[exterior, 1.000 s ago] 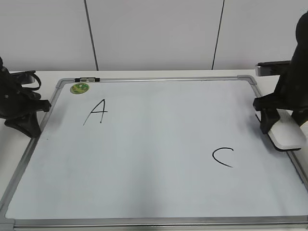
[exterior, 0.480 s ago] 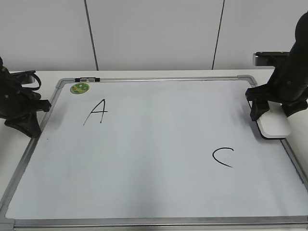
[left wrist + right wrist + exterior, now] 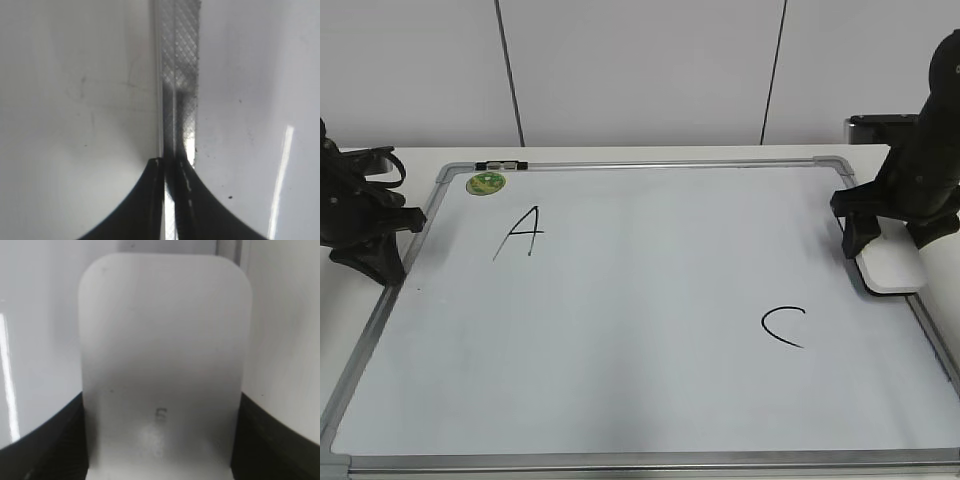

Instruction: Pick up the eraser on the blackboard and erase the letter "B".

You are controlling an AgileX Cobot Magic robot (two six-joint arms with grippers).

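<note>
Exterior view: the right gripper [image 3: 897, 243] clamps the white eraser [image 3: 893, 268] by its long sides at the right edge of the whiteboard [image 3: 650, 300], near the desk's back right corner. A black "A" [image 3: 522, 231] and "C" [image 3: 784, 326] are visible; no "B" shows. The left gripper [image 3: 382, 250] sits at the board's left edge.

Left wrist view: its fingers [image 3: 150, 200] are pressed together over the grey frame [image 3: 179, 75], gripping nothing.

Right wrist view: the eraser [image 3: 162, 365] fills the space between the fingers [image 3: 45, 445].

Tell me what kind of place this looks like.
Probably a robot lab or test bench: a whiteboard lies flat on a white table before plain panelled walls, a black robot arm stands at each side, and the right gripper grips an eraser.
</note>
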